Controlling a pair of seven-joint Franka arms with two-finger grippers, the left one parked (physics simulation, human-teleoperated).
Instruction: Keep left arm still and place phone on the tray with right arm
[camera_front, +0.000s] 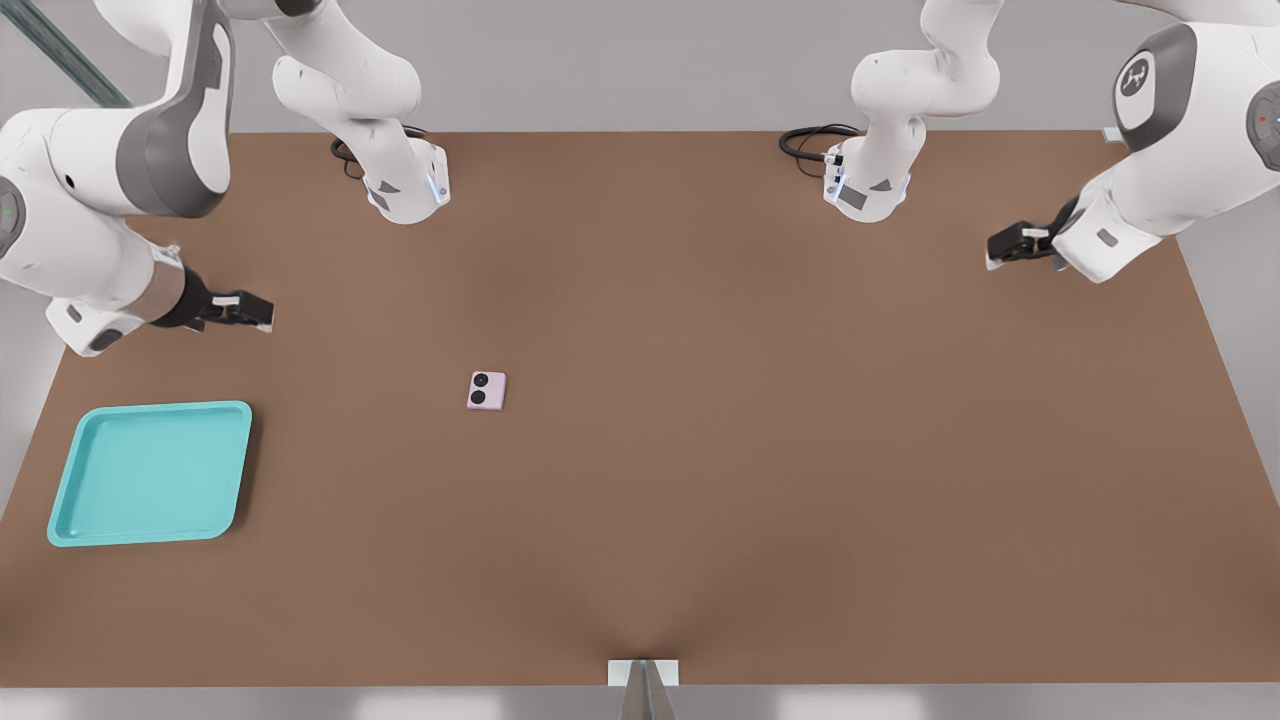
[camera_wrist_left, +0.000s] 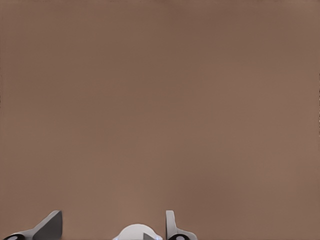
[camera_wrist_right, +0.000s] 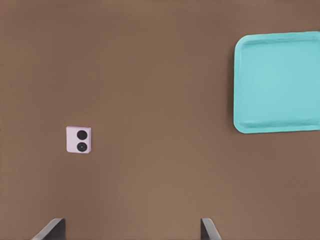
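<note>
honestly, with my jaws (camera_front: 262, 313) released and empty above the desk (camera_front: 760, 480) beside the tray (camera_front: 150, 473), the flat phone (camera_front: 487, 390) lying mid-desk could skid away if i pinch it off-centre.

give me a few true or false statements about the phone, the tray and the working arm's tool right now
1. The phone lies on the table, apart from the tray. True.
2. The tray already holds the phone. False: nothing lies in the tray.
3. The tool is shut on the phone. False: it is open in the right wrist view and hangs above the table, away from the phone, toward the front view's left.
4. The phone's two black lenses face up. True.
5. The tray sits at the front view's right edge. False: it sits near the front view's left edge.
</note>
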